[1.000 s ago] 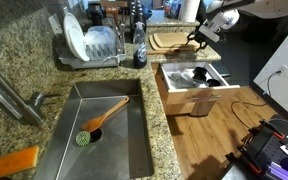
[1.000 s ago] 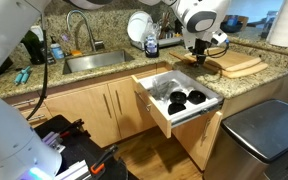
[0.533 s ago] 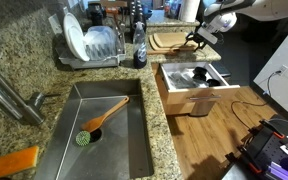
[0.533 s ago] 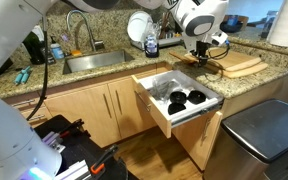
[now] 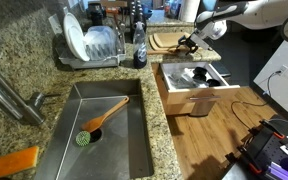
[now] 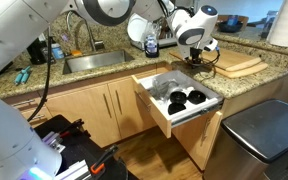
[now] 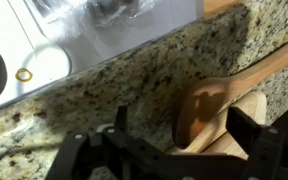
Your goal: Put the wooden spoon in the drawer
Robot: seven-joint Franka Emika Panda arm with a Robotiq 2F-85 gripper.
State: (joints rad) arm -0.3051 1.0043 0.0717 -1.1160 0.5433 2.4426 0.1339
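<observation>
The wooden spoon (image 7: pixel 209 108) lies on the granite counter. Its bowl rests against the edge of a light wooden cutting board (image 7: pixel 252 108), and its handle runs up to the right. My gripper (image 7: pixel 184 128) is open just above it, with the spoon's bowl between the two dark fingers, not gripped. In both exterior views the gripper (image 5: pixel 189 42) (image 6: pixel 196 60) hangs low over the counter beside the cutting board. The drawer (image 5: pixel 196 102) (image 6: pixel 152 108) is pulled open below it, light wood with a white lining and dark utensils inside.
A sink (image 5: pixel 134 150) holds another wooden spoon and a green scrubber. An orange sponge (image 5: pixel 14 160) lies beside it. A dish rack with plates (image 5: pixel 89 42) and a dark bottle (image 5: pixel 139 45) stand at the back. A grey bin (image 6: pixel 254 135) stands by the drawer.
The gripper has moved down and sideways along the counter to the near edge of the cutting board, and the arm has swung over. The drawer and sink items have not moved.
</observation>
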